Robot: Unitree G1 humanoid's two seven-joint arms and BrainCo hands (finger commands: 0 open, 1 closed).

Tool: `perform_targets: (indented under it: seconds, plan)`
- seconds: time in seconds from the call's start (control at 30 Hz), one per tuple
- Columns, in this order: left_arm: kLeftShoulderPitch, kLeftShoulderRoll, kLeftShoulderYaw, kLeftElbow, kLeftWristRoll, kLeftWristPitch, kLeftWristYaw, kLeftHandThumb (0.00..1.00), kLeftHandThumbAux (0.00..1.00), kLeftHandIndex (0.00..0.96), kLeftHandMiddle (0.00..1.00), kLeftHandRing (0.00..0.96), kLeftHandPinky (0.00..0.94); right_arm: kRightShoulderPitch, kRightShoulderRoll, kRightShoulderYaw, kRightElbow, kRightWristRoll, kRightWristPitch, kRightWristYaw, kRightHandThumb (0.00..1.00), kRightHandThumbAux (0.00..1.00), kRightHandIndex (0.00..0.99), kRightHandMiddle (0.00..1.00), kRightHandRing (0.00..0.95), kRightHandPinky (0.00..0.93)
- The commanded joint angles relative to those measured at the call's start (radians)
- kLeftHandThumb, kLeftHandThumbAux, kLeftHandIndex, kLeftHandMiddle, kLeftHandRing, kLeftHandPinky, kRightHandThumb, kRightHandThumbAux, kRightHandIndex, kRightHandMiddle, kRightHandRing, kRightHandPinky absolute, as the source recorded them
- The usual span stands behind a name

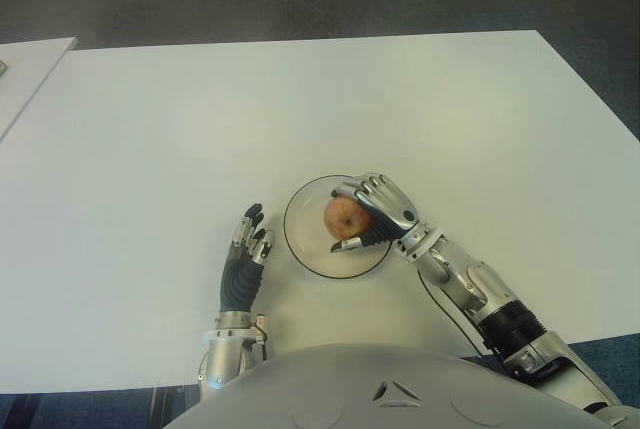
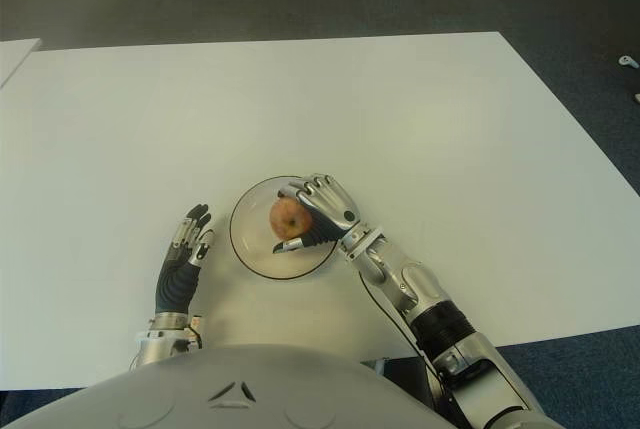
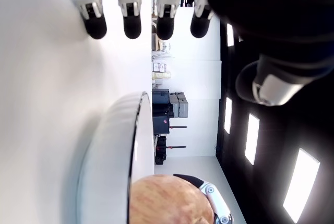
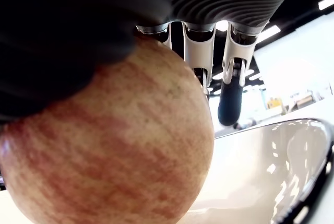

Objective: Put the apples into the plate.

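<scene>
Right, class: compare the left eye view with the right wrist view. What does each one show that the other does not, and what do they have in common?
Only the left eye view shows the whole white table, the idle left hand left of the plate with fingers extended, and the right forearm. Only the right wrist view shows, close up, the apple's streaked skin pressed against the dark palm, with ceiling lights behind. Both show the right hand closed on the apple over the plate.

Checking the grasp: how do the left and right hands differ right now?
The right hand is curled around the apple over the plate; the left hand holds nothing. Right fingers wrap the fruit; left fingers stretch flat beside the plate's left. Both show over the white table.
</scene>
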Motion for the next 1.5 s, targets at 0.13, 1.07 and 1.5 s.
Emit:
perform_targets:
  seconds: [0.13, 1.07, 1.5]
  plan:
    - [-0.008, 0.004, -0.006, 0.022, -0.003, -0.005, -0.007, 0.031, 0.428, 0.0, 0.0, 0.0, 0.036, 0.014, -0.012, 0.01, -0.008, -0.003, 0.0, 0.021, 0.211, 0.283, 0.0, 0.0, 0.0, 0.0]
    - [-0.004, 0.002, -0.007, 0.005, 0.001, 0.033, 0.001, 0.029, 0.438, 0.0, 0.0, 0.0, 0.042, 0.016, 0.006, 0.022, 0.027, -0.013, 0.0, -0.061, 0.213, 0.224, 0.0, 0.0, 0.0, 0.0]
    - [0.01, -0.001, -0.013, -0.007, -0.007, 0.037, -0.003, 0.026, 0.425, 0.0, 0.0, 0.0, 0.045, 0.024, 0.022, -0.009, 0.052, 0.147, -0.015, 0.034, 0.2, 0.243, 0.0, 0.0, 0.0, 0.0]
